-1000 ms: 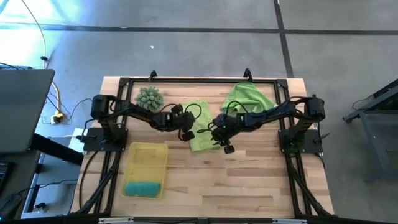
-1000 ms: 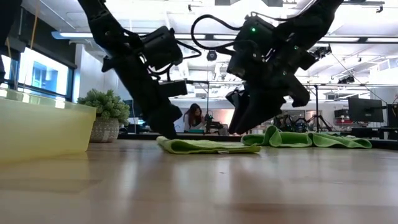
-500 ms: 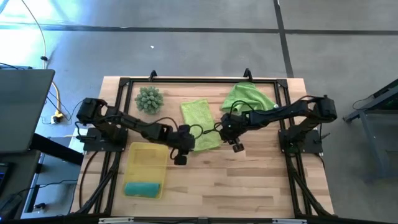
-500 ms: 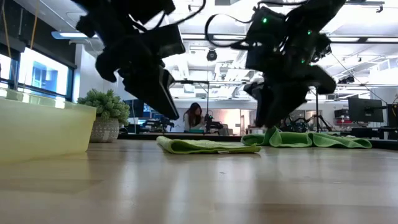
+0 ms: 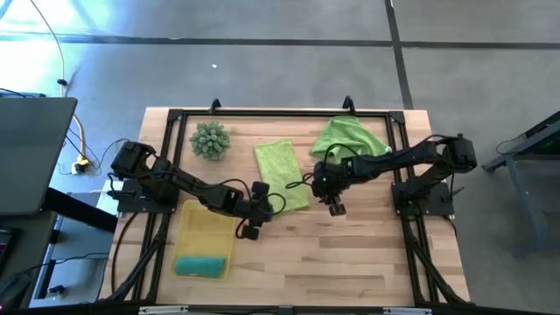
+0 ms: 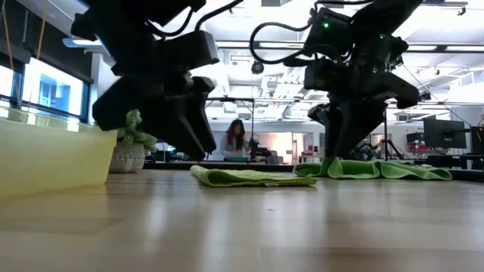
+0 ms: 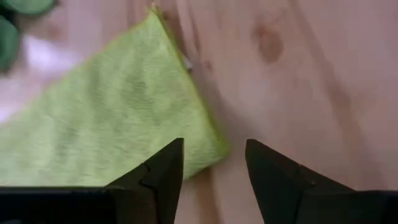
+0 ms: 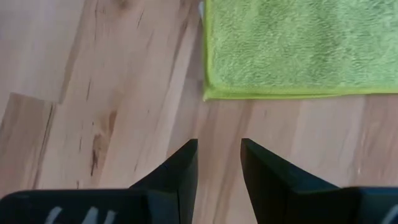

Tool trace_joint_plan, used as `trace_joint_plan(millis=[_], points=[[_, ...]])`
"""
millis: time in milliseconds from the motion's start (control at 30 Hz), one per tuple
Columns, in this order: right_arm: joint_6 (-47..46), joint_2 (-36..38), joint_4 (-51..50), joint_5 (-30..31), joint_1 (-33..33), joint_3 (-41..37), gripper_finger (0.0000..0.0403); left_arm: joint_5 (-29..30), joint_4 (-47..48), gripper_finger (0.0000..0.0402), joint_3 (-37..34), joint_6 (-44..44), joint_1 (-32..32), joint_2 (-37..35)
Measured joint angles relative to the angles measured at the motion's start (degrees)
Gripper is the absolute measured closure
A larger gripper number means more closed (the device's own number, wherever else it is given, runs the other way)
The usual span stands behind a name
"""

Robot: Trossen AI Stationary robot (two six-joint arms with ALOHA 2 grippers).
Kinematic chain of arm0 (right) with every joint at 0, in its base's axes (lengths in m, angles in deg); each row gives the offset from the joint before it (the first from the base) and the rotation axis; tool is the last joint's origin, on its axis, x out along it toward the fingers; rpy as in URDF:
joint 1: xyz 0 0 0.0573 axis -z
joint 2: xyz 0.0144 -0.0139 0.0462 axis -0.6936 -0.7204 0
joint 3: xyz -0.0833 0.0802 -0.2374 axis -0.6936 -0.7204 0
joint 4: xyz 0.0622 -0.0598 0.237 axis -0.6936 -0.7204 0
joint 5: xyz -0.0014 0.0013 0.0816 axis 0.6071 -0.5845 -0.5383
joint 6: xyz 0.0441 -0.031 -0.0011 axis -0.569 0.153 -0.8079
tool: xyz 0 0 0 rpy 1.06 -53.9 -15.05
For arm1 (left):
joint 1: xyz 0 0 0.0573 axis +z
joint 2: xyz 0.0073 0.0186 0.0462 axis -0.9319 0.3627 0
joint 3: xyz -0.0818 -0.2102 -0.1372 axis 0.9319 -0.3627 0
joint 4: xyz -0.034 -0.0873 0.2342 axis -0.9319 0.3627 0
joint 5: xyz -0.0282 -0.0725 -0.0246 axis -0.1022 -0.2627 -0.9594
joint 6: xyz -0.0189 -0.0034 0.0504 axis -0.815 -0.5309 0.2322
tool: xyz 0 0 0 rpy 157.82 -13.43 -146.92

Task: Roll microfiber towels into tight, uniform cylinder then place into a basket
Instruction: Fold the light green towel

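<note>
Jaws of both grippers stand parted and empty: left gripper [image 5: 251, 229] beside the basket [image 5: 206, 215], right gripper [image 5: 335, 208] just right of the flat lime towel [image 5: 282, 172]. A rolled teal towel [image 5: 202, 264] fills the translucent yellow basket's near end. Another lime towel [image 5: 350, 136] lies crumpled far right, partly under the right arm.

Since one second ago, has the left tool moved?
Yes. The left tool moved off the flat lime towel, toward the basket.

Three towels: two lime green towels [image 5: 282, 173] [image 5: 352, 136], one teal towel [image 5: 201, 264]; one basket [image 5: 208, 220]; one potted plant [image 5: 209, 139].
</note>
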Motion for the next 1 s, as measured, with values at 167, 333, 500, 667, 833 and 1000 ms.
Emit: trace_joint_plan(millis=[167,333,500,667,833,1000], points=[[2.2,0.0,1.7,-0.3,-1.8,0.0,0.0288,1.5,-0.1,0.0235,0.0,7.5,0.4,0.4],[2.3,0.0,2.1,0.1,-2.4,0.0,0.0288,1.6,-1.2,0.0241,0.0,10.5,1.1,3.2],[2.4,0.0,1.7,0.3,-2.6,0.0,0.0288,2.2,-3.4,0.0245,0.0,11.5,1.0,6.0],[5.0,-0.3,3.0,0.3,-2.6,0.0,0.0288,2.9,-5.2,0.0245,0.1,11.5,1.0,7.2],[8.7,-2.5,7.4,-0.1,-2.6,0.0,0.0288,2.8,-5.2,0.0263,0.2,8.8,1.0,7.4],[11.4,-7.0,9.5,-0.1,-2.6,0.0,0.0288,2.3,-4.9,0.0312,0.2,5.5,1.0,7.5]])
